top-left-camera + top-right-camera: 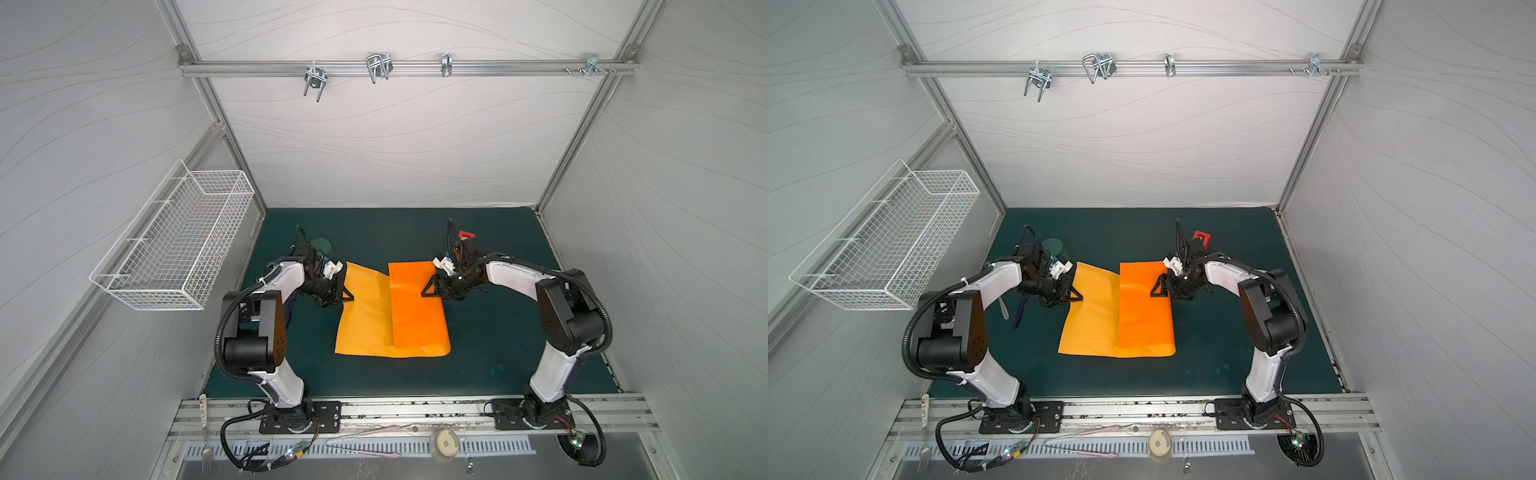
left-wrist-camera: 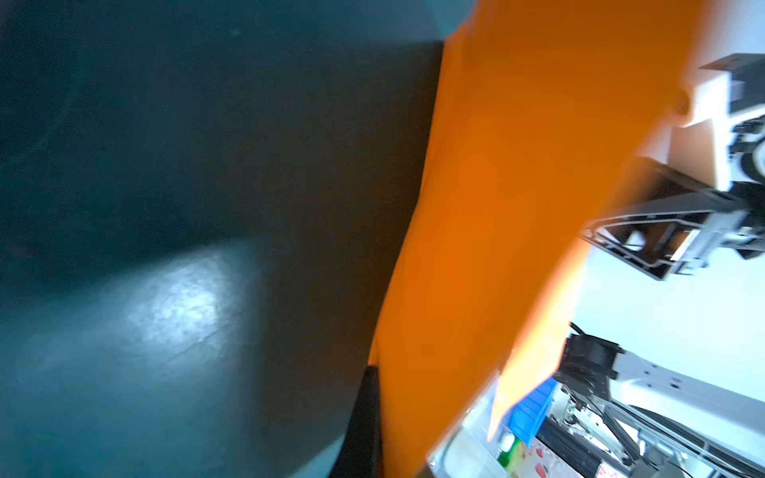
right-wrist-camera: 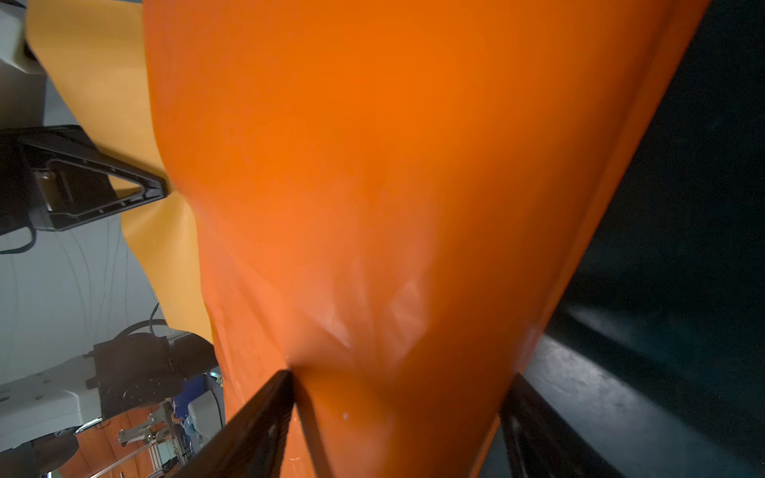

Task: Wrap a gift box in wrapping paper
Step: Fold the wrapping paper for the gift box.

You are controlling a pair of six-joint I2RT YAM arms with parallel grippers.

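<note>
The wrapping paper (image 1: 370, 328) (image 1: 1092, 328) is a glossy orange sheet lying on the green mat in both top views. Its right part is folded over to the left as a brighter flap (image 1: 417, 316). The gift box is hidden. My left gripper (image 1: 348, 297) (image 1: 1077, 297) sits at the sheet's left edge, shut on the paper; in the left wrist view one black finger (image 2: 364, 418) lies against the orange sheet (image 2: 488, 231). My right gripper (image 1: 427, 289) (image 3: 401, 397) stands at the flap's right side. Its jaws are wide and clamp a paper-covered bulge (image 3: 385, 248).
A red tape dispenser (image 1: 466, 236) stands behind the right wrist. A dark green round object (image 1: 321, 245) sits behind the left wrist. A white wire basket (image 1: 174, 245) hangs on the left wall. Bare green mat (image 1: 498, 353) lies in front of and to the right of the paper.
</note>
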